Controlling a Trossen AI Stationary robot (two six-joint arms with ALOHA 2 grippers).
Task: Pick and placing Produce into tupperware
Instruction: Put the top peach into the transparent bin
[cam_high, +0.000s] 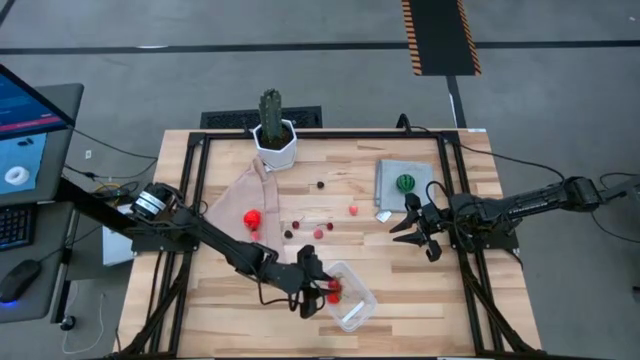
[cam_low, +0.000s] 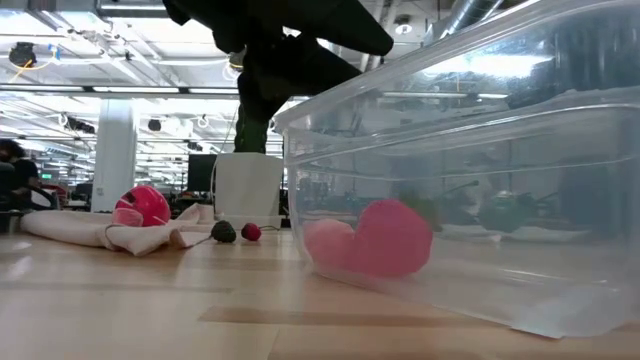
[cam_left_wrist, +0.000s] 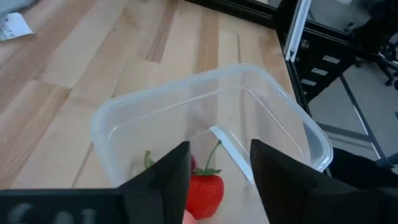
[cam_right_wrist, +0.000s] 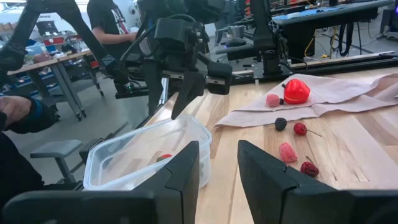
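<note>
The clear tupperware (cam_high: 357, 311) stands near the table's front edge, right of the middle. A red strawberry (cam_left_wrist: 204, 191) lies on its floor, and a paler pink piece (cam_low: 325, 243) lies beside it. My left gripper (cam_left_wrist: 219, 149) is open and hangs over the container's left end (cam_right_wrist: 124, 155), above the strawberry and clear of it. My right gripper (cam_high: 408, 228) is open and empty at the table's right, near the grey mat. More produce lies loose on the wood in the middle (cam_high: 318, 233). The green striped ball (cam_high: 406, 184) sits on the mat.
A beige cloth (cam_high: 240, 200) lies left of centre with a red tomato-like piece (cam_high: 252, 217) on it. The cactus in a white pot (cam_high: 273, 135) stands at the far edge. The grey mat (cam_high: 388, 178) lies at the far right. Black frame rails run along the table's sides.
</note>
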